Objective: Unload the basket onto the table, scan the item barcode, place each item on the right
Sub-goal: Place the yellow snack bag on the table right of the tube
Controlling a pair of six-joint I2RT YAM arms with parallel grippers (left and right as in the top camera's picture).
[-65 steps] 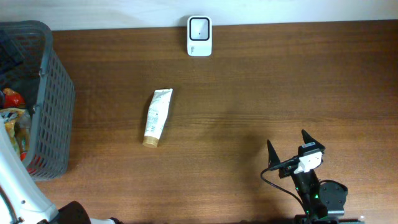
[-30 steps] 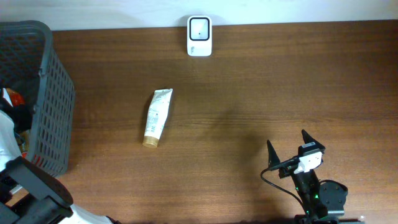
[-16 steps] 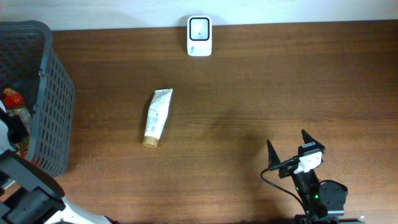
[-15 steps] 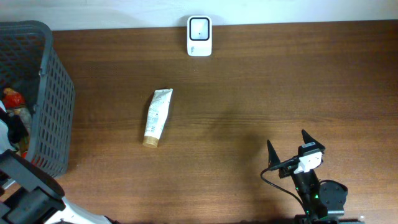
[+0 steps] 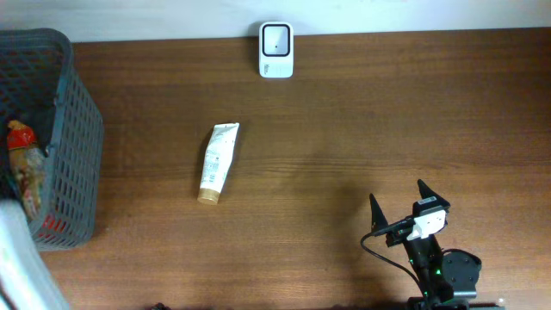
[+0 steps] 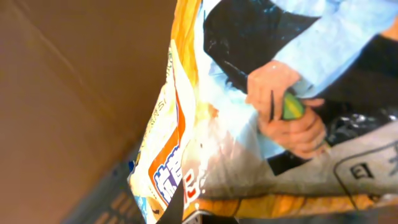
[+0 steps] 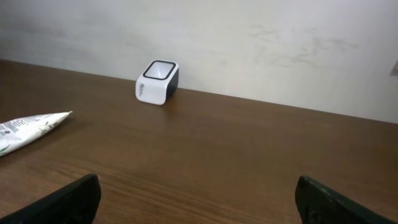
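An orange and white snack bag [image 6: 186,143] fills the left wrist view, being lifted out of the grey basket [image 5: 73,129]. My left gripper [image 6: 186,210] is shut, its dark fingertip pinching the bag's lower edge. From overhead other packets show inside the basket, and the left arm [image 5: 21,258] is only a white blur. The white barcode scanner [image 5: 276,50] [image 7: 158,82] stands at the table's far edge. My right gripper [image 5: 400,200] [image 7: 199,199] hangs open over bare wood at the front right, holding nothing.
A white tube with a gold cap [image 5: 217,162] [image 7: 31,127] lies on the wooden table between the basket and the scanner. The brown wooden table [image 6: 68,93] borders the basket at the left of the left wrist view. A pale wall [image 7: 249,37] backs the table.
My left gripper has closed on the snack bag inside the basket. The left arm has shifted at the lower left, its black part gone from the overhead view. The right arm has not moved.
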